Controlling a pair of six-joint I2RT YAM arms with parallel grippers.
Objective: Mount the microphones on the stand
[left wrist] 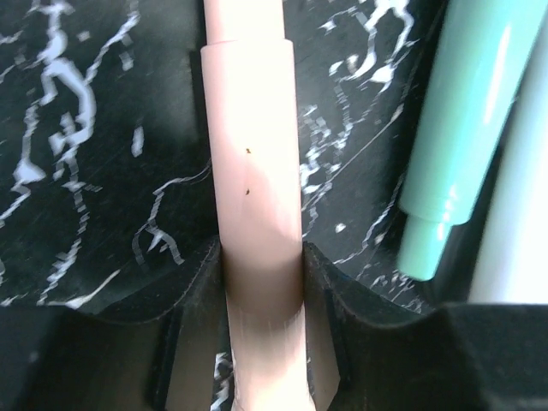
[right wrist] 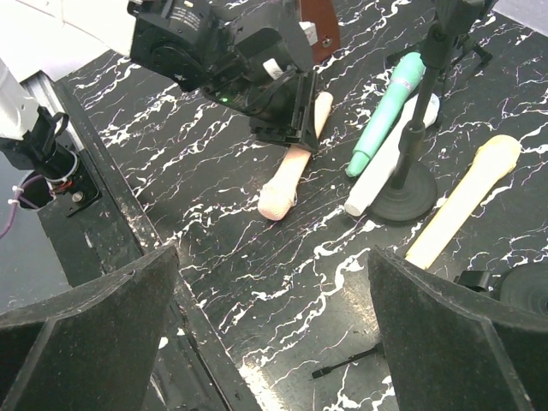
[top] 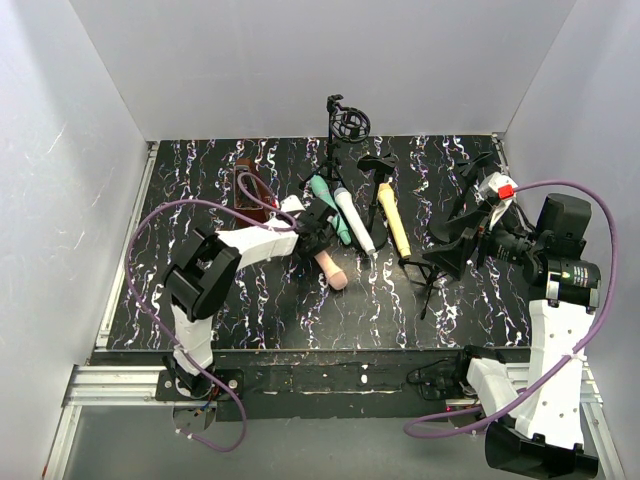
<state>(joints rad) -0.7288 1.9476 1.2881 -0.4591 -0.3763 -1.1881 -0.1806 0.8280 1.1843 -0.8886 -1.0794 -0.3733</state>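
While the peach-pink microphone (top: 332,270) lies flat on the black marbled table (top: 200,300), the left gripper (top: 318,232) sits over its handle end. Left wrist view: both fingers (left wrist: 201,282) press against opposite sides of the pink shaft, jaws narrowed onto it, no gap visible on either side. The rounded head points toward the near edge of the table. Whether the shaft is raised off the surface: cannot tell.

Teal-green microphone (top: 325,192) lies just beside the pink one, on its right in the overhead view. The white microphone (top: 358,228) lies alongside the teal one, apparently touching along part of its length. Yellow microphone (top: 393,220) lies farther right, apart from the white one.

Stand (top: 345,122) is upright at the back of the table behind the microphones, with a ring-shaped holder at its top. Right wrist view: another stand's round base (right wrist: 409,190) sits between the white and yellow microphones.

Right gripper (right wrist: 274,291) hangs over the right side of the table, jaws spread wide, nothing between them.

Brown block (top: 250,190) stands at the left, near the left arm.
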